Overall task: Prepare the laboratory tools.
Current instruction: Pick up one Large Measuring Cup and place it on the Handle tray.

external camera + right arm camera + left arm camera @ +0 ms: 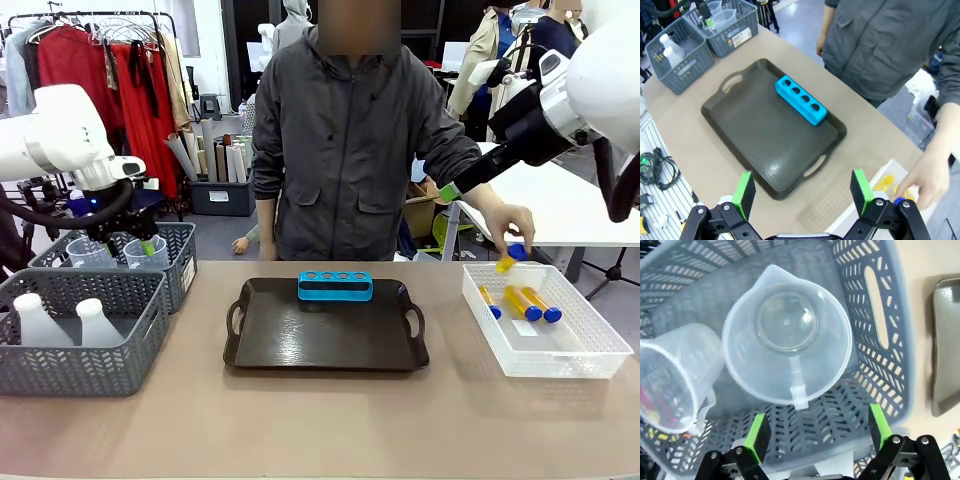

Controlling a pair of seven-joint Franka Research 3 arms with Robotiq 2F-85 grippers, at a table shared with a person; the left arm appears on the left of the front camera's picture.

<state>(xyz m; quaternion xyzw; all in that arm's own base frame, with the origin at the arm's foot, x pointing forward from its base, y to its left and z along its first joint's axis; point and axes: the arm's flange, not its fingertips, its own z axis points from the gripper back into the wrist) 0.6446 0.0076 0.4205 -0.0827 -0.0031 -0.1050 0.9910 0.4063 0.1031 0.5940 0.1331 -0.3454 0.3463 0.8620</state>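
Beakers: two. One clear measuring beaker stands upright below the left claw, with a second beaker just beside it; both are in the far grey mesh basket.
Flasks: two white conical flasks, side by side in the near grey basket.
Tubes: three yellow tubes with blue caps lie in the white mesh tray. A fourth seems pinched in the person's hand over the tray's far edge — it is small in the front view.
Rack: one blue four-hole rack, at the far edge of the dark tray.
Left claw: fingers apart, gripping nothing, above the beaker's handle side.
Right claw: fingers apart, gripping nothing — raised over the desk near the person's hand.
Desk: one, tan and smooth.
Room: a rail of red garments at far left and a white table behind on the right.
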